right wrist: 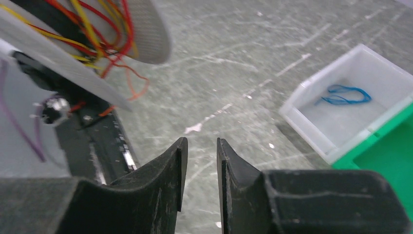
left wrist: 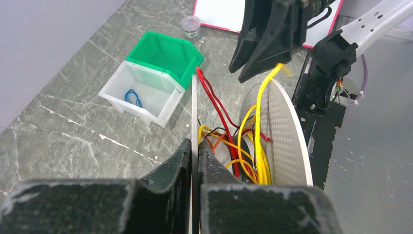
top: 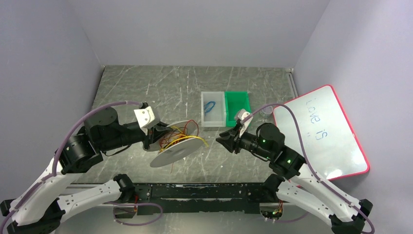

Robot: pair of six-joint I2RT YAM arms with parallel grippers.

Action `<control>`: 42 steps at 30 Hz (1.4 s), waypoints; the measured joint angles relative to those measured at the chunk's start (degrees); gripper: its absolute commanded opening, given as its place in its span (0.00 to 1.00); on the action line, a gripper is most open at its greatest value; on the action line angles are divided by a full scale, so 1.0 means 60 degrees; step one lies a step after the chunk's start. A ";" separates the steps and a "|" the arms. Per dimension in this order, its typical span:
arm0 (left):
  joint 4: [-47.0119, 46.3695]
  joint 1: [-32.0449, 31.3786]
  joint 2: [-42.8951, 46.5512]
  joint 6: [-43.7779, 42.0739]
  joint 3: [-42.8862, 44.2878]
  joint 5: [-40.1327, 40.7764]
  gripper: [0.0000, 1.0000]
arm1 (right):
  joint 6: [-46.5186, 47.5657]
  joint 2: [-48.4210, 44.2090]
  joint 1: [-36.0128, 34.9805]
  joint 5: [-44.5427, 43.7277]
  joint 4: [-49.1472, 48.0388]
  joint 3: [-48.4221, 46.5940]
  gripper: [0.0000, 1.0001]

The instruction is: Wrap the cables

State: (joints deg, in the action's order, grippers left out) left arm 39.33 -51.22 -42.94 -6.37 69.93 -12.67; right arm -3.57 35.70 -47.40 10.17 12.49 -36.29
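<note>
Surface: a grey marbled stone-look surface lies under the spool and everything else.
Whiteboard: a pink-framed white board with handwriting lies well right of the spool, beyond the right arm.
Spool: a white plastic spool of two thin discs sits tilted, and the near disc is perforated.
Left gripper: the left gripper is at the spool's left side, its fingers pressed together on the edge of the plain far disc.
Right gripper: the right gripper hangs just right of the spool, its fingers a narrow gap apart with nothing between them.
Bins: a translucent white plastic bin and a green plastic bin stand touching side by side. They are behind and to the right of the spool.
Cables: thin yellow, orange and red cables are bunched loosely between the spool's discs, with loops spilling past the rims. One yellow strand arches over the perforated disc and ends just beside the right gripper's tips. They do not touch.
Jar: a small clear jar stands right of the green bin, at the whiteboard's edge.
Coil: a small blue wire coil lies inside the white bin.
</note>
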 measured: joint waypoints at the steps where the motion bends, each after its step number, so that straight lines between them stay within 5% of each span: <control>1: -0.0004 0.0000 0.0007 0.0015 0.0026 0.0000 0.07 | -0.0149 -0.0040 0.0000 0.0233 0.0036 -0.0127 0.32; 11: 0.0087 0.0000 0.0018 0.0069 0.0233 -0.0004 0.07 | -0.0911 0.0193 0.0004 0.2171 0.0841 -0.1668 0.34; 23: 0.0182 0.0000 -0.0226 0.0295 0.0233 0.0335 0.07 | -0.1188 0.0718 0.0004 0.2437 0.1009 -0.2306 0.36; 42: -0.0616 0.0000 -0.0707 0.0710 0.0229 0.1945 0.07 | -0.3206 0.1472 0.0007 0.1191 0.1501 0.0098 0.41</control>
State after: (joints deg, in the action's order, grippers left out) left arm 35.64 -51.22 -47.18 -2.11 71.31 -0.99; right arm -22.81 44.53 -47.35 17.32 21.50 -35.70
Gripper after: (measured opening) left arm 0.094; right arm 0.407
